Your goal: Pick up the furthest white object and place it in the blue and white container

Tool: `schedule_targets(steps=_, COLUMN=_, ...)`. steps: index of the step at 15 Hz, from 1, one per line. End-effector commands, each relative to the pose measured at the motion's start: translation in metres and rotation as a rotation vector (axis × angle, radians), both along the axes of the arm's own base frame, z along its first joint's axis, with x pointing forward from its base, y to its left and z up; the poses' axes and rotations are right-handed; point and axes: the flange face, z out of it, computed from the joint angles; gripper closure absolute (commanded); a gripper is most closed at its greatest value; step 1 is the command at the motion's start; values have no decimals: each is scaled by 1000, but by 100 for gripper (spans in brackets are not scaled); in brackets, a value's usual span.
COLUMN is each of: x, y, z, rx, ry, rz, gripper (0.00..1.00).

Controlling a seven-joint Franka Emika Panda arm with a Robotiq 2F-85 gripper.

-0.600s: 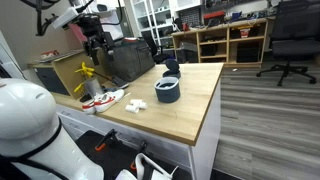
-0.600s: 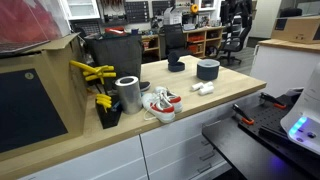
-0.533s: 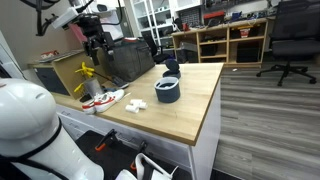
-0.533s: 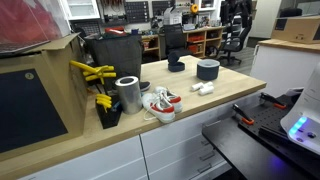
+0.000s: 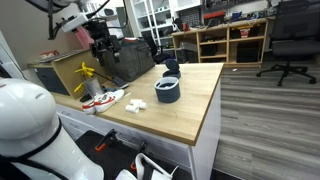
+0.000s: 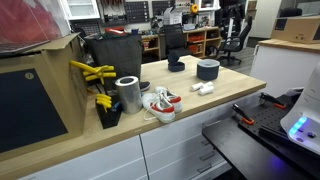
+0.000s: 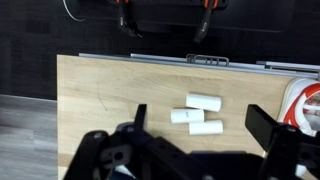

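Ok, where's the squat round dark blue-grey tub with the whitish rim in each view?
In an exterior view: dark blue-grey tub near centre, right of the small white cylinders.
In an exterior view: tub upper right, just behind the cylinders.
Wrist view: mostly hidden behind the gripper at the bottom edge, left of centre; the cylinders, mid-frame.
Shared landmark: the white cylinders.

Red-white sneakers just beside silver canister on wooden table; yellow clamps behind; office chair well apart.

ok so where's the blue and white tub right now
In both exterior views the tub stands on the wooden table, close to the small white pieces, with a smaller dark object also nearby.
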Motion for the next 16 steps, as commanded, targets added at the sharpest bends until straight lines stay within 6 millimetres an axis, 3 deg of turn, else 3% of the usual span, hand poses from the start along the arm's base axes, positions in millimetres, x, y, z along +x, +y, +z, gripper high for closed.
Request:
schedule_targets(steps=1, x=42, y=-6, z=-22, rx=35, ry=-1, rz=-37, gripper=0)
schedule_targets(steps=11, x=128, y=-33, z=-117, rx=63, ry=69, rz=-156, gripper=0)
schedule_targets(steps=16, x=148, y=-13, z=-172, rx=52, ry=50, rz=-269, gripper=0)
